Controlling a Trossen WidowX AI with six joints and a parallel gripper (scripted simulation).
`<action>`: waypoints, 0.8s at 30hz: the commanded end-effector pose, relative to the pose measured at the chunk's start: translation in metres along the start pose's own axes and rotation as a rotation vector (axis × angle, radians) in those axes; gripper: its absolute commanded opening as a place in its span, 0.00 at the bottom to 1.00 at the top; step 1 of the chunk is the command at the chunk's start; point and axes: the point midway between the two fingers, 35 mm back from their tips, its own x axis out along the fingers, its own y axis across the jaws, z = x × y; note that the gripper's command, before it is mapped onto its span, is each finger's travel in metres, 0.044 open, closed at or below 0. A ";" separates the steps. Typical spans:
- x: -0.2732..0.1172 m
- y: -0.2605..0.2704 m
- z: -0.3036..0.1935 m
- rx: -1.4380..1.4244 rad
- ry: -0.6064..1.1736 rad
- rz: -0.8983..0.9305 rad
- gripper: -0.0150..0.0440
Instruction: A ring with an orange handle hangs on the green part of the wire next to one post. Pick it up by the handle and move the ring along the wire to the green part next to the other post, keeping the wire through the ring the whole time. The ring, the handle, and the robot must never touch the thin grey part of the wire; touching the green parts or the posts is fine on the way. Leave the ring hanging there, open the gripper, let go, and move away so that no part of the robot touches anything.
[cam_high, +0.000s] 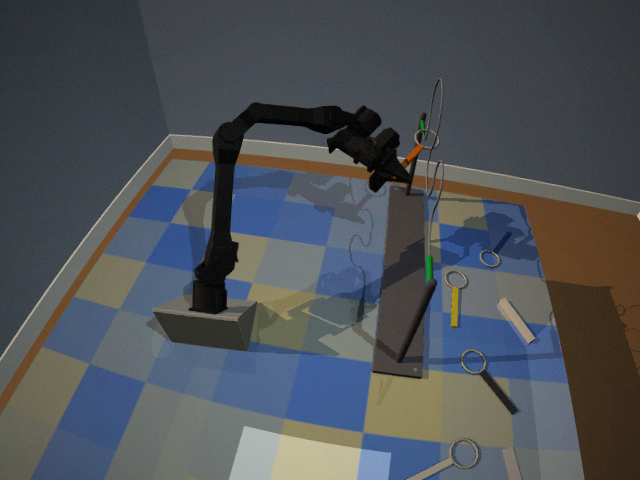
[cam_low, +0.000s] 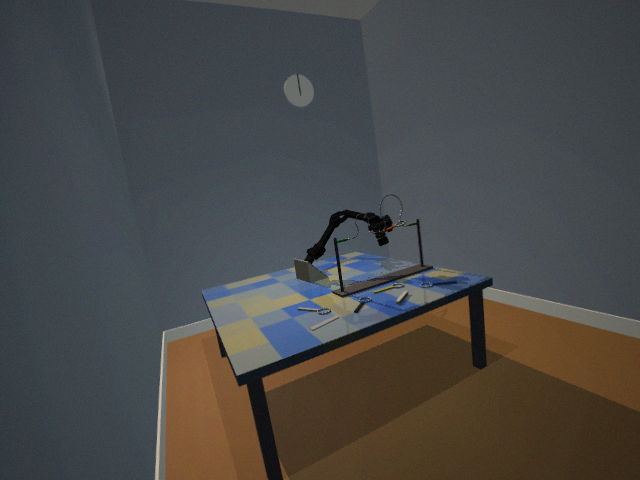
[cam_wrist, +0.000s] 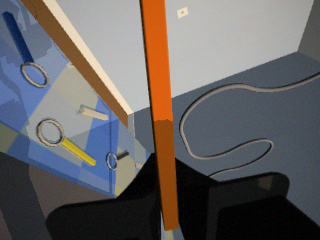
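The ring (cam_high: 415, 138) (cam_low: 401, 222) is up at the wire near the far post (cam_high: 408, 189) (cam_low: 420, 248), by the inner end of its green part (cam_high: 422, 126) (cam_low: 413, 224). The wire seems to pass through it; whether they touch I cannot tell. My gripper (cam_high: 395, 175) (cam_wrist: 158, 157) is shut on the orange handle (cam_high: 413, 153) (cam_low: 390, 228) (cam_wrist: 159, 75), which slants down from the ring. The grey wire (cam_high: 442, 103) (cam_low: 391, 194) (cam_wrist: 182, 127) rises in a tall loop, then bends to the other green part (cam_high: 429, 268) (cam_low: 342, 240) at the near post (cam_high: 416, 320) (cam_low: 338, 266). The ring is outside the wrist view.
The dark base board (cam_high: 403, 242) lies under the wire. Beyond it on the table lie a yellow-handled ring (cam_high: 454, 307) (cam_wrist: 77, 151), a blue-handled ring (cam_high: 502, 241) (cam_wrist: 19, 40), a black-handled ring (cam_high: 498, 391) and a pale block (cam_high: 515, 320).
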 end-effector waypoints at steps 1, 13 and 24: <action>-0.003 -0.014 0.001 -0.046 -0.009 -0.037 0.00; -0.004 -0.039 0.004 -0.191 -0.012 -0.118 0.00; -0.007 -0.059 0.009 -0.310 -0.015 -0.185 0.00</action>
